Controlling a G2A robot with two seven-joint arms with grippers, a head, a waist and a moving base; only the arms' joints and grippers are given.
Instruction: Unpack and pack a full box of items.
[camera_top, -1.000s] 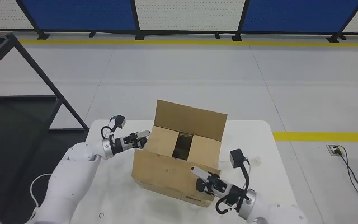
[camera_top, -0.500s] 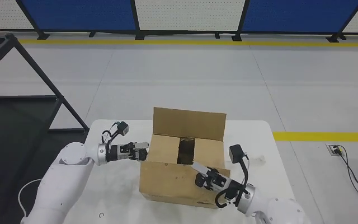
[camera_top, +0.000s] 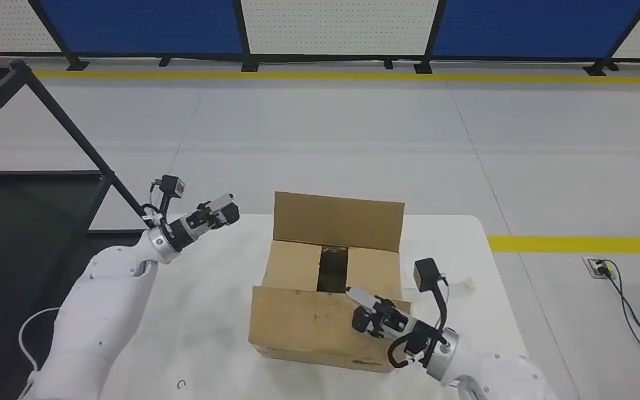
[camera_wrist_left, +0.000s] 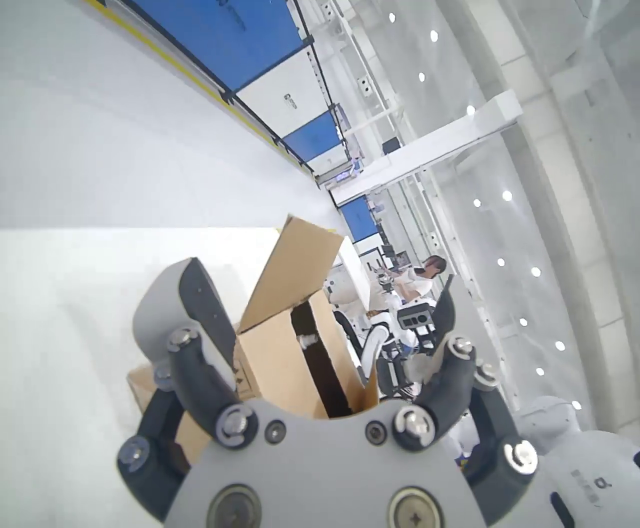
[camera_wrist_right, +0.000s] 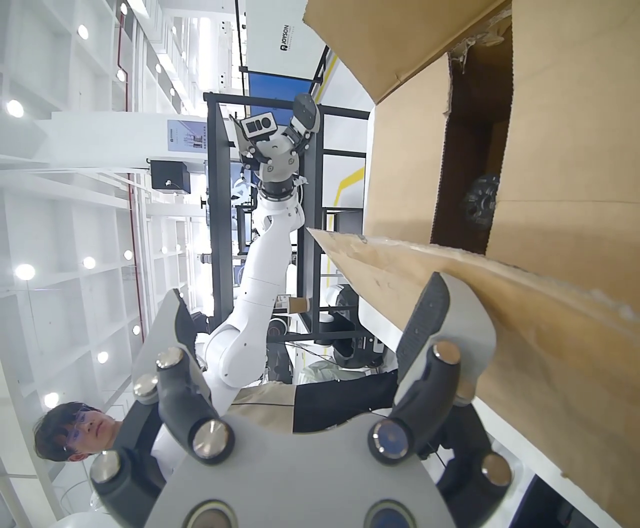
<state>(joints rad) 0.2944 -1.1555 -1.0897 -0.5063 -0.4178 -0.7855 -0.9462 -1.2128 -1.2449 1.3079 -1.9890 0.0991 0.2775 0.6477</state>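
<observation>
So: one box (camera_top: 330, 265) on tabletop (camera_top: 205, 300); left hand (camera_top: 226, 208) spread, well clear of box; right hand (camera_wrist_right: 305, 295) spread, finger (camera_wrist_right: 445, 320) against front flap (camera_top: 300, 305).

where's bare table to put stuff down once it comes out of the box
Widest bare patch: table between the box and the left-arm edge; the left gripper hangs open above its far end. A narrower strip runs between the box and the opposite edge. Crowded at the near flap, where the right gripper sits.
</observation>
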